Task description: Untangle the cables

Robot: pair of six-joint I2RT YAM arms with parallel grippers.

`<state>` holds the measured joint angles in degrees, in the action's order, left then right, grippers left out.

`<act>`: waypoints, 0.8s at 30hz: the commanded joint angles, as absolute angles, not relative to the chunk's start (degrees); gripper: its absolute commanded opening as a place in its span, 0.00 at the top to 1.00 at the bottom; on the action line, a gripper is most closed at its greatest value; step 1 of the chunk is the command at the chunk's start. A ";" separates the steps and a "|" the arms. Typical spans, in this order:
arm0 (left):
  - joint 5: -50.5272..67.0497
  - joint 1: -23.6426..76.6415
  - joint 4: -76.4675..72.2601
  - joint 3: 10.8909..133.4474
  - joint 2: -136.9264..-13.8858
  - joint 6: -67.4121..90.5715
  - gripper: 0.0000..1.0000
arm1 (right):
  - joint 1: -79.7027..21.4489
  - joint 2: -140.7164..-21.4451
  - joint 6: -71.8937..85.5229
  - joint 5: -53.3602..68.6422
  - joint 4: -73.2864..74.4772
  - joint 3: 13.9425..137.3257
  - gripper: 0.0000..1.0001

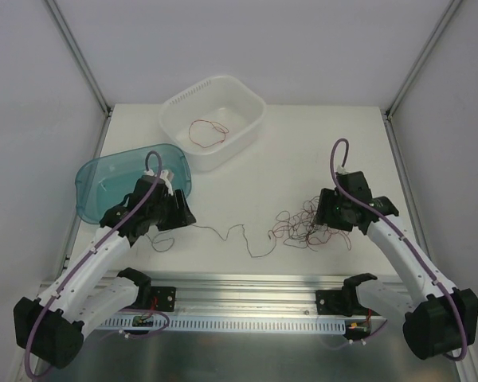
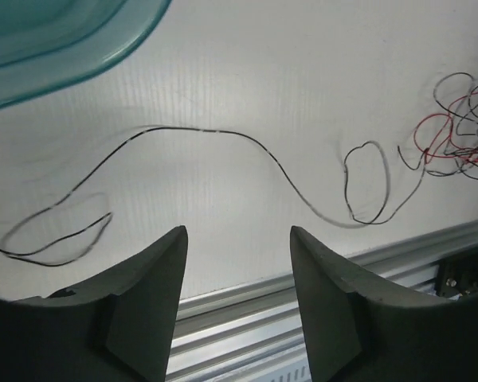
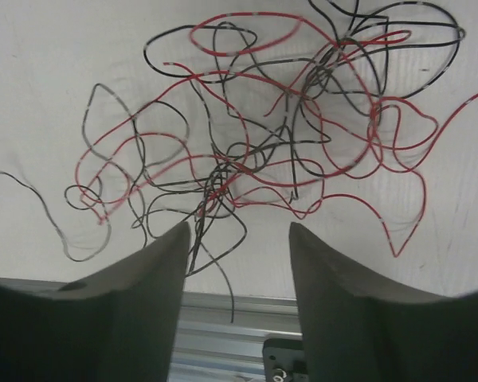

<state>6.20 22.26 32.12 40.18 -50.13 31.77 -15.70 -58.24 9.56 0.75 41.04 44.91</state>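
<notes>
Strand (image 2: 223,135) lies clear under left fingers (image 2: 147,294), half open, empty. Right fingers (image 3: 135,294), same, hang over tangle (image 3: 263,151), likely for next pick.

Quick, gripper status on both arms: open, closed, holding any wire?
Left gripper: open, gripping nothing; the black wire lies ahead of it.
Right gripper: open, gripping nothing, over the red and black tangle.

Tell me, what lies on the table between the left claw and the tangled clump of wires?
One loose black wire winds across the otherwise bare table toward the clump; the left wrist view shows it.
</notes>
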 commanded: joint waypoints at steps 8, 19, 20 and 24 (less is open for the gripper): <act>7.48 40.38 30.15 49.82 -52.29 25.76 0.18 | -27.06 -54.15 12.65 -7.12 42.36 50.01 0.15; -5.53 64.68 17.58 60.55 -79.26 26.09 0.32 | -29.36 -47.55 19.07 -11.06 40.69 46.94 0.05; -6.93 65.38 16.27 61.25 -81.19 26.45 0.33 | -29.36 -47.03 19.07 -11.51 41.04 46.59 0.04; -9.48 68.64 14.86 64.85 -90.59 26.19 0.40 | -29.27 -45.44 19.42 -13.97 42.62 46.14 0.01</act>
<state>-4.75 67.20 18.26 60.77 -87.33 26.28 -29.04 -46.76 17.56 -10.57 41.47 46.57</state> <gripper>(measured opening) 0.608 0.986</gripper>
